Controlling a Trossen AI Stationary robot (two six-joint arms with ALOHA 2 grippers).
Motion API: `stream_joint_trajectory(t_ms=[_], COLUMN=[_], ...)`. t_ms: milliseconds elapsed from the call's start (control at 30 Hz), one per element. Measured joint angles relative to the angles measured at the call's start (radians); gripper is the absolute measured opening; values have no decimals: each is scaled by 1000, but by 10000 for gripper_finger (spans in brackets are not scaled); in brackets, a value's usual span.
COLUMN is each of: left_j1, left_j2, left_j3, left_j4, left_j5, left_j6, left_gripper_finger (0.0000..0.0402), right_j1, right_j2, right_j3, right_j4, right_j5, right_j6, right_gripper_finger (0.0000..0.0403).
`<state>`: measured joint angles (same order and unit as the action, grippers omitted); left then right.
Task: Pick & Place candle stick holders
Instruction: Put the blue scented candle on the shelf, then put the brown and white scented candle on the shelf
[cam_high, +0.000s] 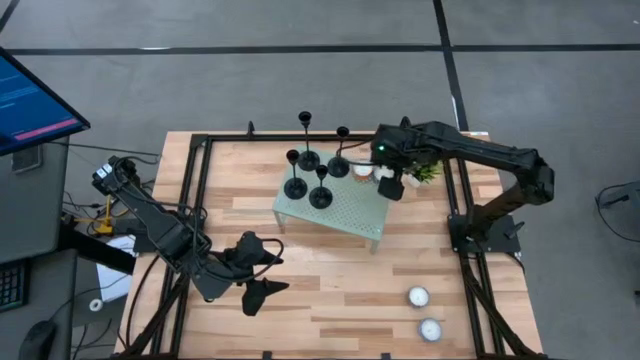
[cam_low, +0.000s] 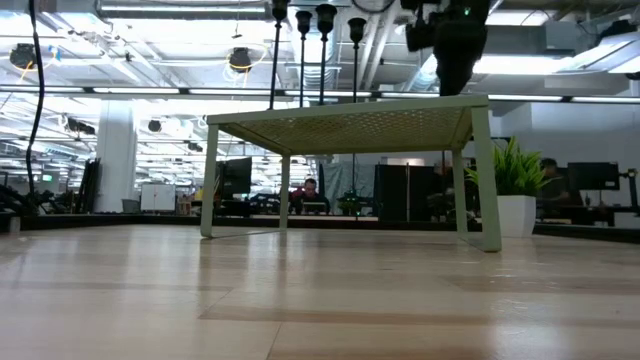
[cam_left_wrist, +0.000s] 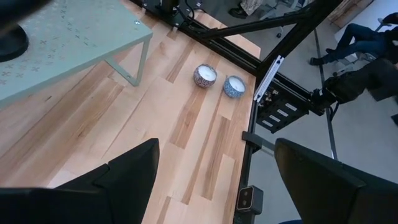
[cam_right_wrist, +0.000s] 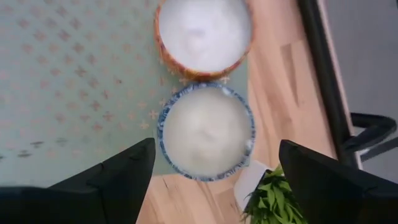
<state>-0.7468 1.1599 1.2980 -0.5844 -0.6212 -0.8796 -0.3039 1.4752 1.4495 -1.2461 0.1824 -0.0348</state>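
Four black candle stick holders (cam_high: 305, 160) (cam_high: 296, 188) (cam_high: 320, 197) (cam_high: 340, 165) stand upright on their disc bases on the small pale green perforated stand (cam_high: 350, 215). Their thin stems show in the low view (cam_low: 303, 60). My right gripper (cam_high: 390, 187) is open above the stand's far right corner, its fingers on either side of a blue-rimmed white candle (cam_right_wrist: 206, 134); an orange-rimmed candle (cam_right_wrist: 202, 34) sits beside it. My left gripper (cam_high: 268, 273) is open and empty over the table, near the stand's front left.
Two more white candles (cam_high: 418, 297) (cam_high: 430, 329) sit on the wooden table at the near right, also in the left wrist view (cam_left_wrist: 205, 74). A small green potted plant (cam_high: 428, 172) stands beside the stand's far right corner. A black frame (cam_high: 200, 180) borders the table.
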Motion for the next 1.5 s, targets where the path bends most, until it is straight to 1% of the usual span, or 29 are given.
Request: stream_joint_trajectory(t_ms=[100,167,233,300,367,433,533,633,767,867,967,1067,1167,1400,1500], left_j1=[0,0,0,0,0,0,0,0,0,0,0,0,0,0,0], left_j2=[0,0,0,0,0,0,0,0,0,0,0,0,0,0,0], left_j3=[0,0,0,0,0,0,0,0,0,0,0,0,0,0,0], left_j4=[2,3,7,7,7,7,7,7,6,6,6,6,6,10,17], left_j5=[0,0,0,0,0,0,0,0,0,0,0,0,0,0,0], left_j6=[0,0,0,0,0,0,0,9,9,12,12,12,11,1,0], left_gripper_finger=[320,320,320,320,320,320,320,320,320,320,320,320,320,320,320], right_j1=[13,33,69,128,216,335,541,738,946,1036,1082,1095,1095,1094,1090], right_j2=[-23,-39,-65,-106,-152,-199,-260,-281,-258,-192,-103,-12,58,138,159], right_j3=[33,55,73,77,69,35,-32,-116,-231,-306,-343,-350,-350,-350,-350], right_j4=[-32,-99,-186,-269,-325,-321,-307,-286,-142,9,103,135,132,150,163], right_j5=[-2,-14,-44,-73,-90,-108,-113,-111,-106,-107,-107,-133,-156,-161,-201], right_j6=[13,43,96,179,280,396,623,866,1152,1288,1352,1348,1303,1265,1242], right_gripper_finger=[334,334,334,332,331,331,331,330,330,330,330,331,332,345,360])
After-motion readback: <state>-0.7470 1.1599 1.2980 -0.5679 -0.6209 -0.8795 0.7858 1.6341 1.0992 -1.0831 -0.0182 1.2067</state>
